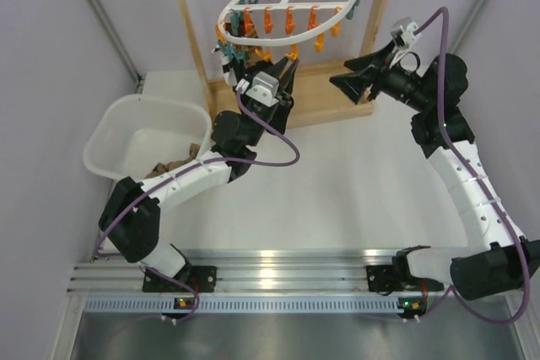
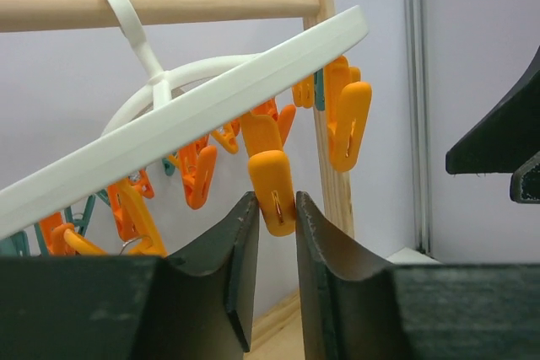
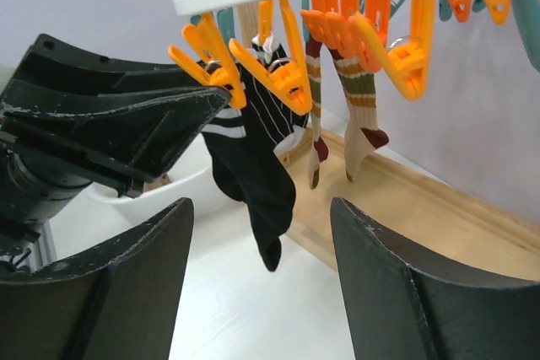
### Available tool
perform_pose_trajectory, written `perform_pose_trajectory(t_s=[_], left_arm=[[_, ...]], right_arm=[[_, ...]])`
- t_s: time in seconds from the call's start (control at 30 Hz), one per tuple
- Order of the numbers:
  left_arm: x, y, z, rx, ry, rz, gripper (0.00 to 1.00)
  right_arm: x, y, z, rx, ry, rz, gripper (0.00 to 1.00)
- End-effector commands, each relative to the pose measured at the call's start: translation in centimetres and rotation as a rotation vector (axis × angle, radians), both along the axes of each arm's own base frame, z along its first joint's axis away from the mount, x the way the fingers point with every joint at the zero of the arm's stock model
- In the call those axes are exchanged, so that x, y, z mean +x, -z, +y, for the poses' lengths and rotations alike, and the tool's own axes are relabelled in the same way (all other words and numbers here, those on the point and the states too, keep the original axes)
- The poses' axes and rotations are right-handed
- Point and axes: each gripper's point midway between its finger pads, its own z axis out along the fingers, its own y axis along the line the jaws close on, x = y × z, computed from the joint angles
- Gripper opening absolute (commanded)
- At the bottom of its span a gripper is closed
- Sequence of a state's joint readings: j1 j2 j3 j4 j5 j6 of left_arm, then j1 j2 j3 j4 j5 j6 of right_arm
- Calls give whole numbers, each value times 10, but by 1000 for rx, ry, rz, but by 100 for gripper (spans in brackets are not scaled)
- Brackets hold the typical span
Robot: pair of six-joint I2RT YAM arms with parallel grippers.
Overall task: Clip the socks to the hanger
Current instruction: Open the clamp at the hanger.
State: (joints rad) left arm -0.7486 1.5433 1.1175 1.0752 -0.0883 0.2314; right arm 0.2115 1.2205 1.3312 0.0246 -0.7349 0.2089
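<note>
2 arm bases: bolted at near edge of table (image 1: 337, 196), L arm reaching up-left-centre, R arm curving up the R side.
Tub: white plastic tub (image 1: 139, 137) on table, left of L arm's forearm.
Socks in tub: brown-tan socks (image 1: 173, 163) bunched at tub's near-right corner, partly hidden by the arm.
L gripper: left gripper (image 1: 288, 67) raised under hanger's near rim; jaws pinched almost together on the lower end of an orange clip (image 2: 274, 191).
R gripper: right gripper (image 3: 260, 208) just R of the L one, pointing at it; jaws spread wide, nothing between them.
Hanger: white oval hanger (image 2: 219, 94) tilted, hooked over stand's top bar; orange + teal clips dangling along the rim.
Already hung: black sock (image 3: 253, 166) w/ white stripes on orange clips; beside it two clipped socks (image 3: 359, 115), brown/tan/olive bands, toes down.
Stand: wooden stand (image 1: 316, 94) at far side, base on table, against the wall.
</note>
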Motion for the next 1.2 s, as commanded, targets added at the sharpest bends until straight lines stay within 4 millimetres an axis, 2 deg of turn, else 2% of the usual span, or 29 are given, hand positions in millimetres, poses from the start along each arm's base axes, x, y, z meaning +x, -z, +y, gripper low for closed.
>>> perform_pose_trajectory(t_s=[0.0,0.07,0.17,0.27,0.4,0.47,0.6,0.87,1.1,1.17], left_arm=[[-17,-32,11,-48,13,-86,25],[-19,-29,9,-20,16,-91,18],[-21,-26,9,4,10,-104,13],[-22,-25,11,19,1,-112,8],[-27,-25,12,39,7,-126,0],[-29,-24,13,46,5,-130,0],[-36,-24,10,67,36,-156,0],[-32,-25,14,72,25,-153,0],[-33,-23,18,85,22,-165,0],[-33,-22,19,88,20,-167,0]], right_arm=[[-12,-44,12,41,-36,-126,65],[-9,-44,20,46,-39,-115,65],[-12,-58,35,66,-63,-134,66],[-15,-62,51,72,-104,-159,68],[-18,-74,64,91,-165,-227,69],[-18,-74,70,87,-198,-249,69],[-32,-79,78,65,-276,-388,67],[-40,-65,88,-5,-292,-504,55],[-13,-69,94,7,-135,-485,63],[-12,-66,98,16,-111,-479,63]])
